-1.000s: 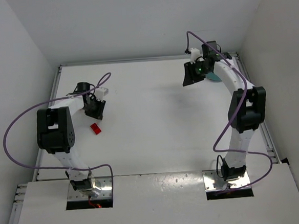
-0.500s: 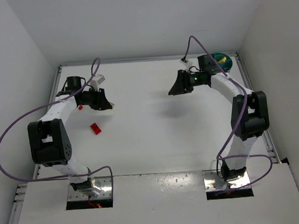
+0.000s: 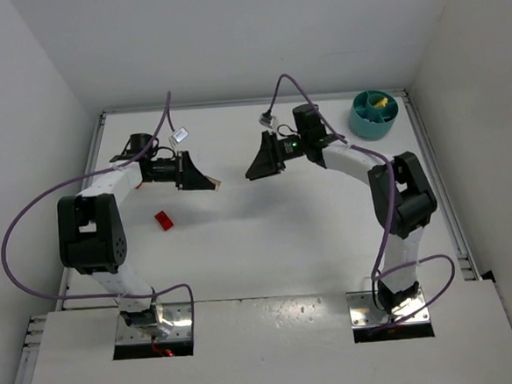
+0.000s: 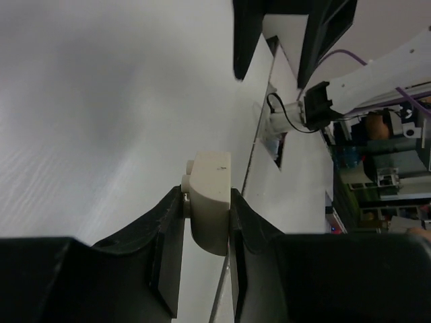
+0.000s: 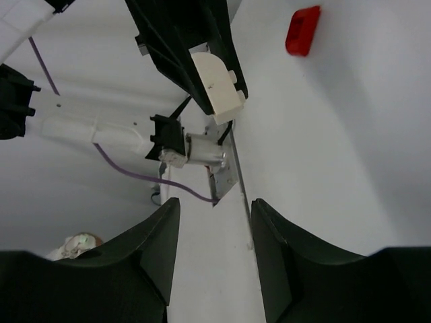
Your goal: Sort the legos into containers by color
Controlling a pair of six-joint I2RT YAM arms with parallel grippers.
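My left gripper is shut on a whitish lego, held above the table and pointing right; the same brick shows in the right wrist view between the left fingers. Facing it from the right, my right gripper is open with nothing between its fingers. A short gap separates the two grippers near the table's middle back. A red lego lies on the table at the left, also seen as the red brick. The teal container stands at the back right with a yellow lego in one compartment.
White walls enclose the table on three sides. A metal rail runs along the right edge and another along the left edge. Purple cables loop off both arms.
Both arms swung inward toward the table's middle, so the grippers now face each other. The left gripper carries the whitish lego along. The right arm moved off the teal container, uncovering it.
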